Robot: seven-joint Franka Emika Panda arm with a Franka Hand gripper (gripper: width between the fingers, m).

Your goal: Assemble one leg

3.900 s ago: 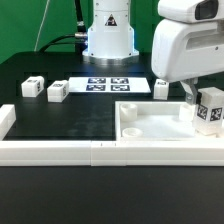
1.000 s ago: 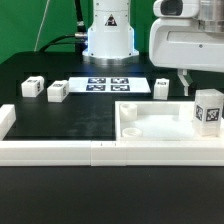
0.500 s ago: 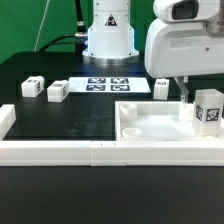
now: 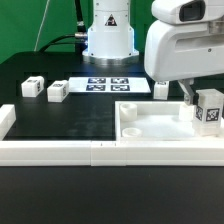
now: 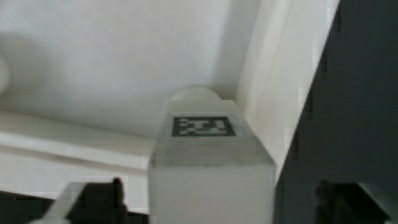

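The leg (image 4: 209, 108), a small white block with a black-and-white tag, stands upright at the right end of the large white panel (image 4: 150, 125). My gripper (image 4: 192, 98) hangs just above it, toward the exterior view's left. One dark finger (image 4: 186, 96) shows beside the leg. In the wrist view the leg (image 5: 210, 150) rises between my two dark fingertips (image 5: 98, 200). The gripper (image 5: 222, 205) is open: one fingertip is close to the leg and the other stands clearly apart. The gripper holds nothing.
Three more white tagged blocks stand on the black table: two (image 4: 33, 86) (image 4: 57, 91) at the exterior view's left and one (image 4: 160, 88) behind the panel. The marker board (image 4: 108, 84) lies at the back. A white rail (image 4: 60, 150) runs along the front.
The arm's white head has turned slightly beside the leg. The leg stands where it did.
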